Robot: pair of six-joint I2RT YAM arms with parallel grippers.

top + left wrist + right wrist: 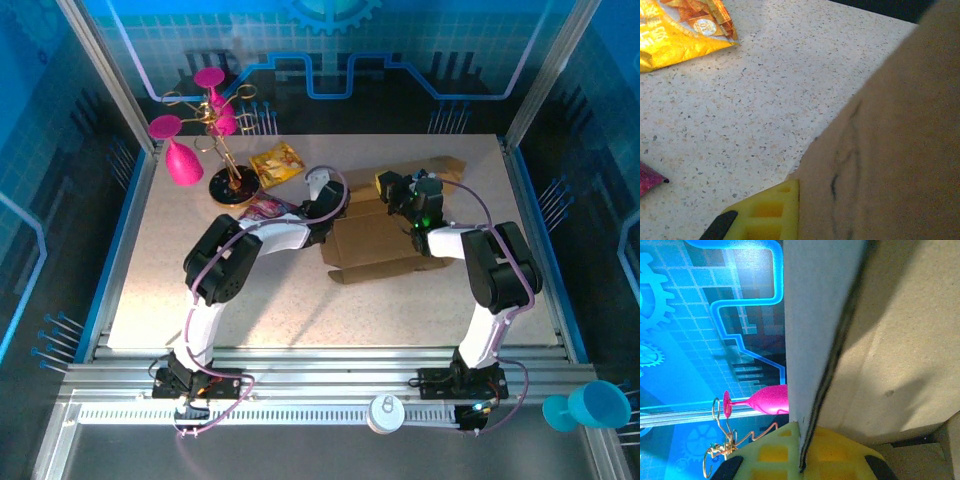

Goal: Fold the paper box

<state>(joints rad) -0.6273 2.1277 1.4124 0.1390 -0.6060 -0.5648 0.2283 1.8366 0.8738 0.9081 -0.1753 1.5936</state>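
Note:
The paper box is brown cardboard, lying partly folded in the middle of the table. My left gripper is at the box's left edge. In the left wrist view, one yellow finger presses against the edge of a cardboard panel; the other finger is hidden behind it. My right gripper is at the box's far side. Its two yellow fingers are shut on the edge of a raised flap, with the box's inside to the right.
A yellow snack packet and a purple packet lie left of the box. A wire stand with pink goblets stands at the back left. A teal cup sits off the table, front right.

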